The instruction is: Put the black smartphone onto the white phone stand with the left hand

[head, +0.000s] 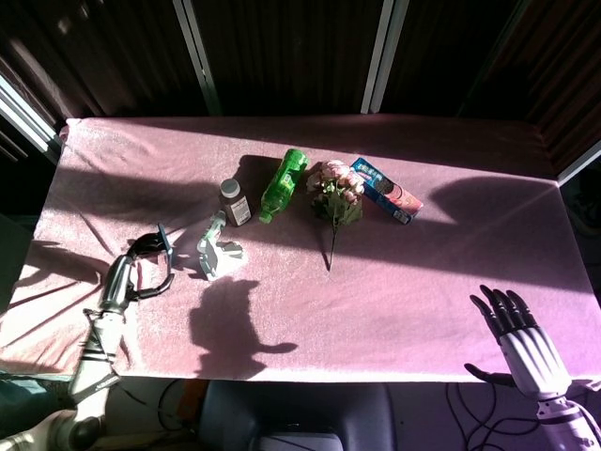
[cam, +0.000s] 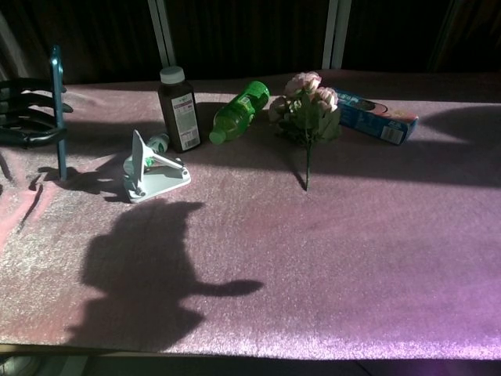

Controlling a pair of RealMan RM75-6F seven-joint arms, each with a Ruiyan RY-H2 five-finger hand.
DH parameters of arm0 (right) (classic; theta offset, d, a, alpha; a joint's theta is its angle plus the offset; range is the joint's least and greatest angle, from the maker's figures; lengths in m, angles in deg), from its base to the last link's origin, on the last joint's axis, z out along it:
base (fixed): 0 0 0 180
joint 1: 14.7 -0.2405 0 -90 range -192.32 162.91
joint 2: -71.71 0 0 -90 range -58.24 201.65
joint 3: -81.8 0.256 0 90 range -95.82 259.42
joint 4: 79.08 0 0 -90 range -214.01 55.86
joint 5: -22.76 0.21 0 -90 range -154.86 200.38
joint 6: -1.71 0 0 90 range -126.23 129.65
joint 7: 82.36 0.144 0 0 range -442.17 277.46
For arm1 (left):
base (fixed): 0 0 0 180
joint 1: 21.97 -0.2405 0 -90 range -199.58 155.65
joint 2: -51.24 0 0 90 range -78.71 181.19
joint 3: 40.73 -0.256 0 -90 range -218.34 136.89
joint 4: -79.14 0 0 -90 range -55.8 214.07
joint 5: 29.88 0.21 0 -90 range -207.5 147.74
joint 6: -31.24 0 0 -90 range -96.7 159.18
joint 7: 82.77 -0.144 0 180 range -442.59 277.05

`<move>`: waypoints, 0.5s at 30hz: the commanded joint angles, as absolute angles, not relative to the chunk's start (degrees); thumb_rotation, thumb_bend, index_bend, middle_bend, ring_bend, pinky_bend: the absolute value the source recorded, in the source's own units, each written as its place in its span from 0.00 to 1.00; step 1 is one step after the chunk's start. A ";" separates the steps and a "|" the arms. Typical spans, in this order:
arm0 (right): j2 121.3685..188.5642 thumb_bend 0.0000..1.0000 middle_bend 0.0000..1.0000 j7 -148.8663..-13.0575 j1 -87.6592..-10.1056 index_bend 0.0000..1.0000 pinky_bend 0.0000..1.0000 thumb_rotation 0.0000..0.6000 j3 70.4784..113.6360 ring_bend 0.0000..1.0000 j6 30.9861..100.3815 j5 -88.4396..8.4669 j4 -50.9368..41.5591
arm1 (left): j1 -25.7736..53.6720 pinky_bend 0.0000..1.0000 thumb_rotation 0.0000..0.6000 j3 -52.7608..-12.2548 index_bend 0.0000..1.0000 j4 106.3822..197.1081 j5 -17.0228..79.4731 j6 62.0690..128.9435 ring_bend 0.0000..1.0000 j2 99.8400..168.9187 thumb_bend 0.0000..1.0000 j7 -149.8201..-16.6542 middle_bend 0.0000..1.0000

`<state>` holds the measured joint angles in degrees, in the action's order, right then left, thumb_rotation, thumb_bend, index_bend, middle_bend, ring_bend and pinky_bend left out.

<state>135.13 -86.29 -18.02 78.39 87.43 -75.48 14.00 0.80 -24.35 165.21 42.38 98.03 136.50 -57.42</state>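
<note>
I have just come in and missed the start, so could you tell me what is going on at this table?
The robot's left hand holds the black smartphone upright and edge-on, lifted near the table's left side. The white phone stand sits just to its right, with nothing on it yet. The right hand hangs open and idle at the near right corner. A brown bottle, green bottle, flowers and blue box lie behind.

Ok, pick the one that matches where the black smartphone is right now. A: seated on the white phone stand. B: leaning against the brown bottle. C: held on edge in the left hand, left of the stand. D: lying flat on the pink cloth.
C: the black smartphone stands on edge in the left hand, off to the left of the white phone stand, which carries nothing yet.
</note>
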 commanded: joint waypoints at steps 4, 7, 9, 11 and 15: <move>134.99 0.13 0.00 -86.04 -18.16 0.00 0.00 1.00 78.44 0.00 87.16 -75.23 13.98 | 5.00 0.24 1.00 -22.06 0.86 154.79 44.01 103.28 0.71 149.22 0.44 -60.18 1.00; 134.87 0.13 0.00 -85.87 -18.19 0.00 0.00 1.00 78.41 0.00 87.14 -75.24 13.96 | 6.60 0.24 1.00 -21.32 0.86 151.12 43.16 102.47 0.71 152.07 0.44 -60.08 1.00; 134.82 0.13 0.00 -85.77 -18.15 0.00 0.00 1.00 78.46 0.00 87.27 -75.18 13.97 | 7.29 0.24 1.00 -20.87 0.86 149.19 42.74 102.24 0.71 153.36 0.44 -59.62 1.00; 134.85 0.13 0.00 -85.79 -18.13 0.00 0.00 1.00 78.49 0.00 87.25 -75.05 13.91 | 7.71 0.24 1.00 -19.97 0.86 147.24 41.65 102.73 0.71 155.06 0.44 -59.83 1.00; 134.87 0.13 0.00 -86.13 -18.28 0.00 0.00 1.00 78.39 0.00 86.83 -75.05 13.95 | 8.32 0.24 1.00 -18.61 0.86 144.18 40.49 104.17 0.71 158.25 0.46 -59.05 1.00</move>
